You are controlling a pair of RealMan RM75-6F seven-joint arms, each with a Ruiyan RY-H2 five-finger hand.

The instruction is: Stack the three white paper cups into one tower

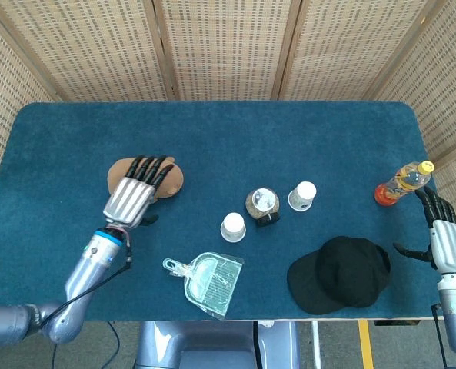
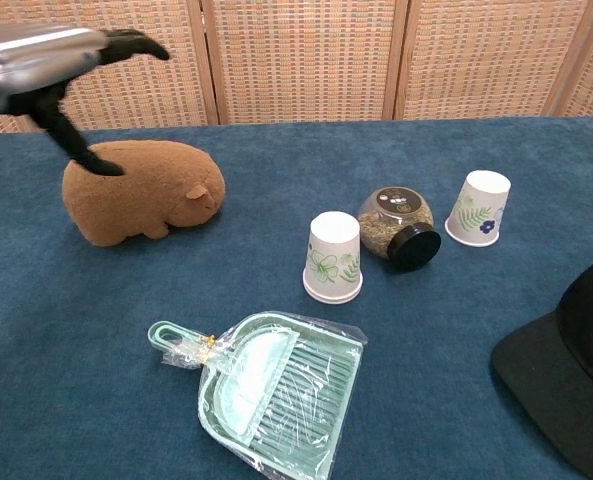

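Observation:
Near the table's middle a white paper cup stack stands upside down with a green leaf print; it looks nested, with one cup sleeved over another. A single white cup stands upside down to its right, beyond the jar. My left hand hovers over the brown plush toy, far left of the cups, fingers spread and holding nothing. At the table's right edge my right hand stays with its fingers apart and empty; the chest view does not show it.
A brown plush toy lies left of the cups. A jar of seeds lies between the cups. A wrapped green dustpan sits near the front edge, a black cap front right, a bottle far right.

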